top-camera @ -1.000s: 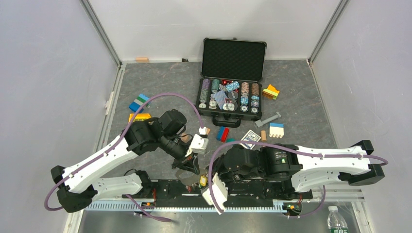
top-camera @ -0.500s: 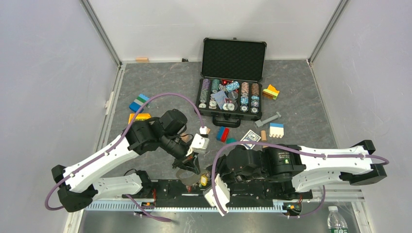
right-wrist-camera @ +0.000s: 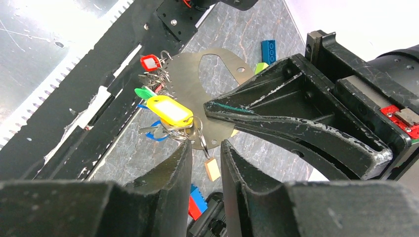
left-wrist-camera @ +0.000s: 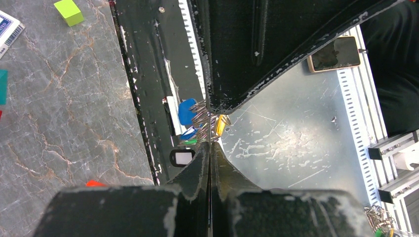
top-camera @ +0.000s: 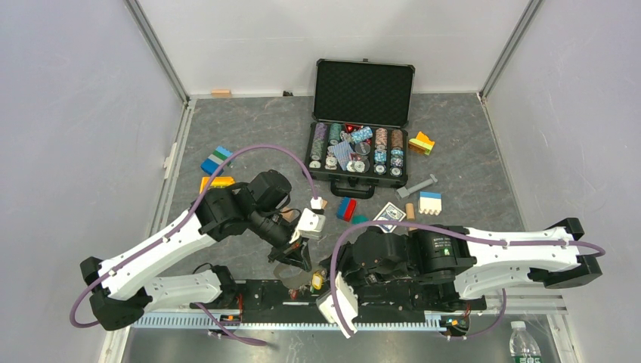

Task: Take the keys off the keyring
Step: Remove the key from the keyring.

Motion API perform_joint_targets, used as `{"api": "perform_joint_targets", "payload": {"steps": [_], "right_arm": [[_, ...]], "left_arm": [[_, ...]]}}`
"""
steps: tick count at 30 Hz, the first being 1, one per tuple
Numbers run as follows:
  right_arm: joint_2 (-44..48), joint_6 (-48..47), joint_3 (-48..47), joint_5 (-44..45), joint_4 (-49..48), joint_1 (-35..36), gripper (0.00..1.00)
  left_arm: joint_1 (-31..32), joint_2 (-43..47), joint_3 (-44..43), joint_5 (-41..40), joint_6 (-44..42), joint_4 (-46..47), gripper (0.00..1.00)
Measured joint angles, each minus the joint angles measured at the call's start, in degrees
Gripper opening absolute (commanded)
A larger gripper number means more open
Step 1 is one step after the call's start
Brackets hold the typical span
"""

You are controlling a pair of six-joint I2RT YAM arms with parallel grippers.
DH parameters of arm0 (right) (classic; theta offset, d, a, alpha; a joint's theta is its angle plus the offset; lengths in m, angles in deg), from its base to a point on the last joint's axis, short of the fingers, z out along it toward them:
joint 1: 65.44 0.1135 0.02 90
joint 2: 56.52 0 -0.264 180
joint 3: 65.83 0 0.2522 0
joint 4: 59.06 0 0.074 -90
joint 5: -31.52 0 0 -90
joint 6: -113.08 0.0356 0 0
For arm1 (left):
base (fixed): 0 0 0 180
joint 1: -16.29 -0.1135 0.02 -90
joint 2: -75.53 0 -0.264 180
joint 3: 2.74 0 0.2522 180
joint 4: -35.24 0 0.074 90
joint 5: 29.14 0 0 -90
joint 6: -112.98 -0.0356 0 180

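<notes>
The left gripper has its jaws pressed fully together on the keyring, by the look of the thin metal plate sitting right at their tips. The keys hang from it in a loose bunch at the near edge of the worktop, over the black base rail between the two arms. The thin metal plate is the keyring itself, held up in the left jaws.

The right gripper is on the near right side of the bunch, its jaws partly open with a narrow gap and holding nothing that I can make out. A loop of ring wire dips just into the mouth of that gap. The yellow-headed key lies just off the tips, its long axis running across the jaws' line instead of along it, with the red, green and blue heads fanned out further left.

The right arm is the free one and the nearer, so the pull should fall to it. The ring side stays pinned by the left.
</notes>
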State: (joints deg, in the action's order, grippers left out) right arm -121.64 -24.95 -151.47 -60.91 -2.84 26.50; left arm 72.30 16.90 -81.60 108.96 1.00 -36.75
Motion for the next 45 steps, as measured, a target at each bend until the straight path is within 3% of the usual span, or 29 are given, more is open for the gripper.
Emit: {"api": "perform_joint_targets", "payload": {"steps": [15, 27, 33, 38, 45], "right_arm": [[-0.42, -0.22, -0.02, -1.64, -0.07, 0.7, 0.25], [-0.55, -0.59, -0.02, 1.46, -0.11, 0.98, 0.0], [2.8, -1.31, 2.97, 2.86, -3.39, 1.07, 0.0], [6.91, -1.27, 6.8, 2.64, -9.14, 1.07, 0.0], [10.54, 1.4, 10.08, 0.92, -19.08, 1.07, 0.0]], "left_arm": [[0.0, 0.0, 0.0, 0.0, 0.0, 0.02, 0.03], [0.0, 0.0, 0.0, 0.0, 0.02, 0.02, 0.02], [-0.02, 0.28, 0.0, 0.26, -0.02, 0.59, 0.04], [-0.02, 1.46, 0.0, 1.05, -0.46, 1.86, 0.21], [-0.02, 9.31, 2.86, 0.46, 0.07, 8.96, 0.53]]}}
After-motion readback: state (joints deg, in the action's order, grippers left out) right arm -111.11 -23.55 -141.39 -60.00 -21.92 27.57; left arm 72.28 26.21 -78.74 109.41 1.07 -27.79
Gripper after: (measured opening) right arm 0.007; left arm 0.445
